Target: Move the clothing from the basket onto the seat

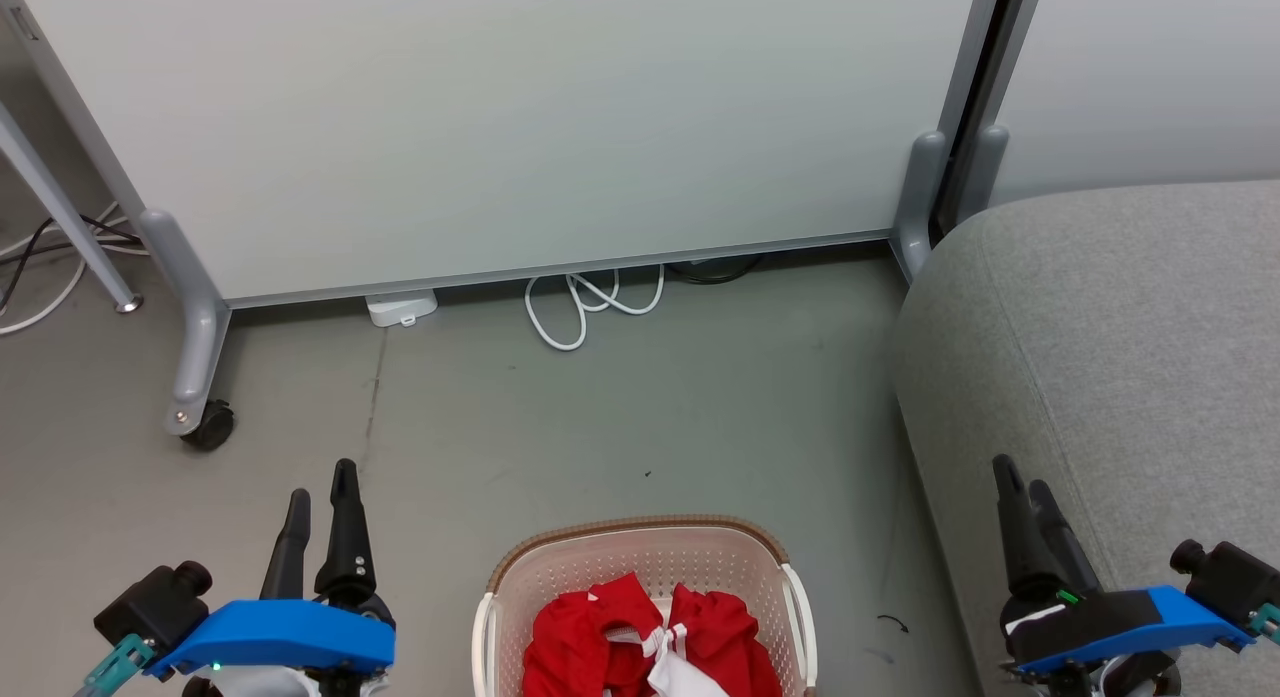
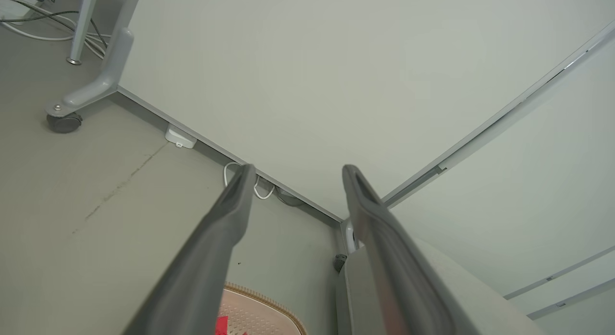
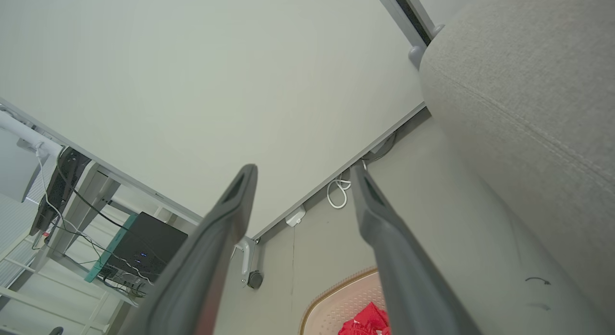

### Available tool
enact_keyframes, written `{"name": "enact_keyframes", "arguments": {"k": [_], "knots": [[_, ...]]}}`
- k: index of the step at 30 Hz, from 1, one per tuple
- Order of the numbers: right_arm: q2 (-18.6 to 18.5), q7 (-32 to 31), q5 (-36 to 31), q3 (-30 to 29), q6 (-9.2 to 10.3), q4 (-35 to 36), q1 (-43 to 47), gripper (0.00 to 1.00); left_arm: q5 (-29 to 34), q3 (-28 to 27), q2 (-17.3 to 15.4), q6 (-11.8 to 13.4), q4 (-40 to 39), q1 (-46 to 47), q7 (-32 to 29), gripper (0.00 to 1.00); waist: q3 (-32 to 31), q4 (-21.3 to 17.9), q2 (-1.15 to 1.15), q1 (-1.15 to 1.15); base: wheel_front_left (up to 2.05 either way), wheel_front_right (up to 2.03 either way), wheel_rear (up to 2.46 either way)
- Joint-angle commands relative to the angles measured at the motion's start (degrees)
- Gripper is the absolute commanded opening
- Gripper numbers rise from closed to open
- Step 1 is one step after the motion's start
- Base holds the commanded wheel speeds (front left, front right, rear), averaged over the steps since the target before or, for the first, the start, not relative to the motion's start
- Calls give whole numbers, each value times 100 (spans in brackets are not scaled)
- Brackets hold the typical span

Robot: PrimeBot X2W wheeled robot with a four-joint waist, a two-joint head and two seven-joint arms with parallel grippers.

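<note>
Grey floor [image 1: 600, 417] carries the basket [image 1: 640, 530] at 6 o'clock, the clothing [image 1: 610, 632] heaped inside; the seat [image 1: 1100, 357] lies at 3 o'clock. Left jaws (8 o'clock) and right jaws (4 o'clock) stand parted, empty. First pick judged not begun: next, lower one set into the heap.

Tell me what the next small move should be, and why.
Probably lower the right gripper toward the clothing, jaws open. The clothing lies heaped in the basket, untouched. The left gripper and the right are both open and empty, and the right one is beside the sofa where the clothing must go.
</note>
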State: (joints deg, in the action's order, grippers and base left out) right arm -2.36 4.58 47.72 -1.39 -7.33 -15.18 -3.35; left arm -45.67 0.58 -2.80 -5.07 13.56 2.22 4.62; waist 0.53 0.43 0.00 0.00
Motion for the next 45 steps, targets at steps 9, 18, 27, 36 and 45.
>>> {"name": "enact_keyframes", "arguments": {"k": [9,18,27,36,45], "knots": [[-46,221,-896,80,-15,-4,-159,100,890,134,-68,41,-99,43,216,100,12,14,0,0,0,0,0],[-50,366,-1482,139,-15,-70,-170,100,1480,218,-86,54,-39,27,359,100,5,25,0,0,0,0,0],[-54,500,-2003,174,-16,-250,-203,100,1956,295,-87,51,70,31,493,100,-16,31,0,0,0,0,0],[-58,587,-2472,189,-17,-413,-230,100,2390,363,-82,31,183,12,619,100,-40,39,0,0,0,0,0],[-61,692,-2885,209,-18,-494,-240,100,2805,402,-85,26,240,-22,729,100,-60,26,0,0,0,0,0]]}}
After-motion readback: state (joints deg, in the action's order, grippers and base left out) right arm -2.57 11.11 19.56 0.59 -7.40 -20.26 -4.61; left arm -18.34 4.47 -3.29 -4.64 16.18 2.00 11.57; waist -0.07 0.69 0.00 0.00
